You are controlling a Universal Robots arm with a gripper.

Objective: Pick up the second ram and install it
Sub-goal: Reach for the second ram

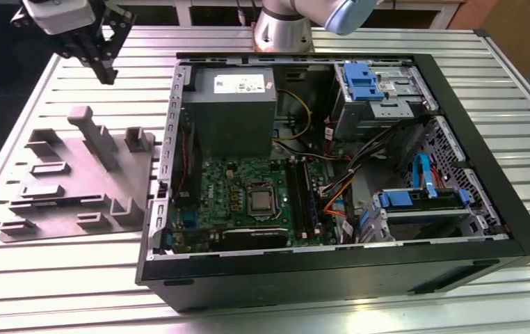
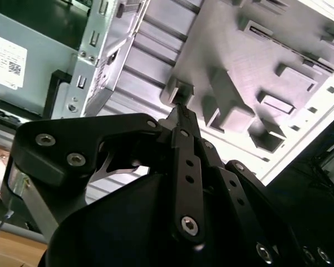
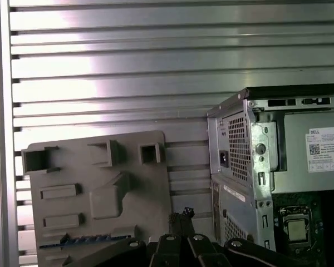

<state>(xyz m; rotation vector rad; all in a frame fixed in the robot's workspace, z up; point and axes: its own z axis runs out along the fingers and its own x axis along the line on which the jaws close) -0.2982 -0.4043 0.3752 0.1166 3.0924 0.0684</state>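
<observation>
Fixture tray [image 1: 72, 200] on the table [image 1: 61, 278], just beside the computer case [image 1: 339, 273], toward the exterior view's left.

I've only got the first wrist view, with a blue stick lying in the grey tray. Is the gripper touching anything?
Observer: No. In the exterior view the gripper hangs in the air above the table, clear of the grey tray and the second ram.
Operator: Fingers open?
Observer: The second wrist view shows the fingers closed together, empty.
Operator: Where are the slots?
Observer: Long black slots run beside the processor socket, on the exterior view's right.
</observation>
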